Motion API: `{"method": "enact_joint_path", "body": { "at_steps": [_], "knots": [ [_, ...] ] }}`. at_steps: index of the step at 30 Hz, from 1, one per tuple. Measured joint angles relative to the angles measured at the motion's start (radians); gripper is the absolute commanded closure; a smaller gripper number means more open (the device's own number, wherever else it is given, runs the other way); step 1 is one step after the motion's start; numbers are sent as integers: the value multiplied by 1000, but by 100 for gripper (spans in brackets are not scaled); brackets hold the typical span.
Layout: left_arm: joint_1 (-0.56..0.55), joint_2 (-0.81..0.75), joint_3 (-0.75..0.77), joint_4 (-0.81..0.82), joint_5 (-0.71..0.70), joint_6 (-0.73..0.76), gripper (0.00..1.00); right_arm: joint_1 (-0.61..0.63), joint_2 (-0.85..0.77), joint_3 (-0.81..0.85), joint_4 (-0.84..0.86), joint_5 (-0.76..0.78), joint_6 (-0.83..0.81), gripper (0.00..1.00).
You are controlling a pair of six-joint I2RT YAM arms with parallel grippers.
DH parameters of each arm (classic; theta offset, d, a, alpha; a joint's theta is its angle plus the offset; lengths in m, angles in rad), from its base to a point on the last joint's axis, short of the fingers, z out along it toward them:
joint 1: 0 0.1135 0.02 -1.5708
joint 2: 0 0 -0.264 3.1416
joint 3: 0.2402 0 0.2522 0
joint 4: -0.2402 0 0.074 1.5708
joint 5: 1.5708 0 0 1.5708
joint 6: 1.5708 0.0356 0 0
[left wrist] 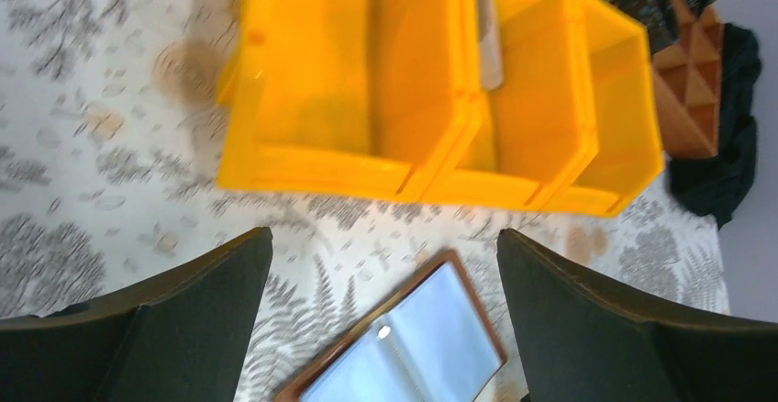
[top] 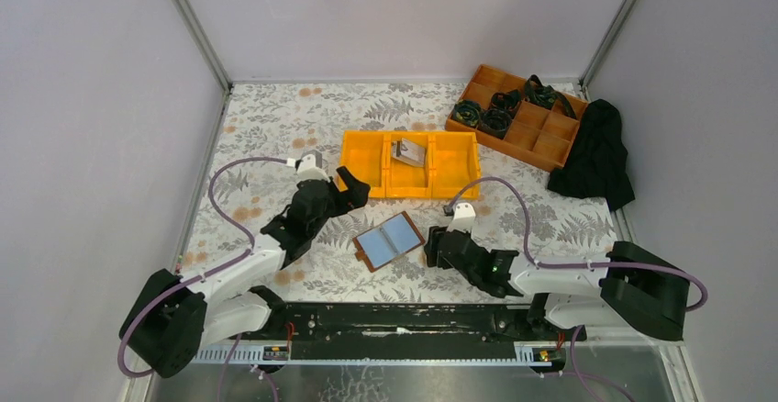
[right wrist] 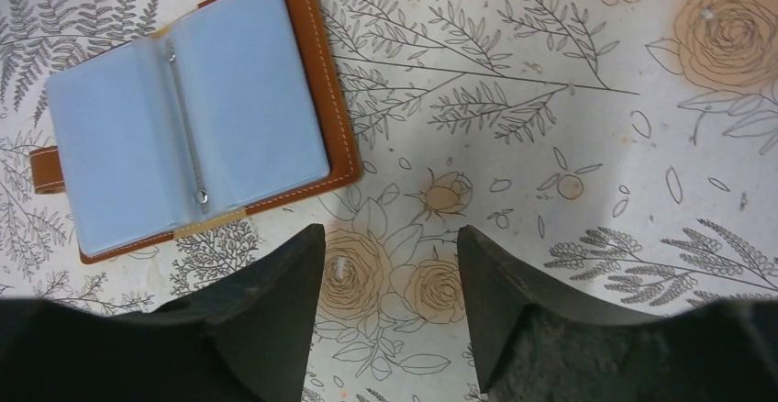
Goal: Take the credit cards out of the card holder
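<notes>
The brown card holder (top: 389,240) lies open on the table, its pale blue sleeves facing up; it also shows in the left wrist view (left wrist: 404,347) and the right wrist view (right wrist: 188,113). Credit cards (top: 408,152) lie in the middle compartment of the yellow bin (top: 362,161); one silvery card (left wrist: 489,30) shows edge-on in the left wrist view. My left gripper (top: 353,188) is open and empty, between the bin and the holder. My right gripper (top: 431,246) is open and empty, just right of the holder.
An orange divided tray (top: 550,140) with dark coiled items stands at the back right. A black cloth (top: 596,154) lies beside it by the right wall. The yellow bin (left wrist: 312,81) has three compartments.
</notes>
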Motion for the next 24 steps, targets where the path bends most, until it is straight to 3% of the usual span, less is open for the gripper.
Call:
{"method": "enact_joint_path", "body": {
  "at_steps": [7,24],
  "knots": [
    [0,-86,-90,-32,2,-4,0,0,55,61,1,-16,-7,18],
    [0,-54,-108,-38,32,-5,0,0,110,120,-38,-24,-11,0]
  ]
}}
